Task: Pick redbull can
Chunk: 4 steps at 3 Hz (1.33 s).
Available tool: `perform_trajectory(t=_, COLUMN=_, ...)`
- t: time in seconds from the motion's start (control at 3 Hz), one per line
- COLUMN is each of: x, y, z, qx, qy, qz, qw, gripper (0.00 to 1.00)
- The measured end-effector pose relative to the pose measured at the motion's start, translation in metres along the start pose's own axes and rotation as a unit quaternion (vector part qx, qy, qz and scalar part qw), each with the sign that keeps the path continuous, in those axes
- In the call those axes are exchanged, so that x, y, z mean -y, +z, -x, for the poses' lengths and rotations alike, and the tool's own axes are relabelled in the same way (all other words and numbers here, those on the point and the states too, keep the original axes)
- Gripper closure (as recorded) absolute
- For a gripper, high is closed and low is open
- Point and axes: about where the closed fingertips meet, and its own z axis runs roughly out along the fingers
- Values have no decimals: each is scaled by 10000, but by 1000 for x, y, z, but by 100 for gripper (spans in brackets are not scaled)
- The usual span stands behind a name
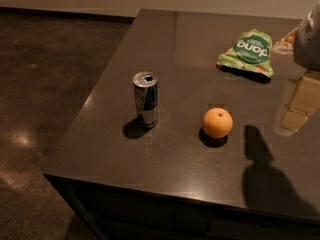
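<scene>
The redbull can stands upright on the dark table, left of centre. It is slim, silver and blue, with a red mark on its side and an opened silver top. My gripper hangs at the right edge of the view, above the table. It is well to the right of the can and holds nothing that I can see. An orange lies between the can and the gripper.
A green snack bag lies at the back right of the table. The table's left edge and front edge drop to a dark floor. The arm's shadow falls on the front right of the table.
</scene>
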Motion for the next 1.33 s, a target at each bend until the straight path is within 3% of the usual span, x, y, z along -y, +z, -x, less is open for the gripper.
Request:
perform_trajectory(t=0.67, x=3, y=2, z=9, qx=130, qy=-14, qz=33, qw=9999, gripper=0)
perform_trajectory(t=1.33, x=-1, y=31, z=77, qx=834, qy=-151, qz=259, qw=9961, gripper=0)
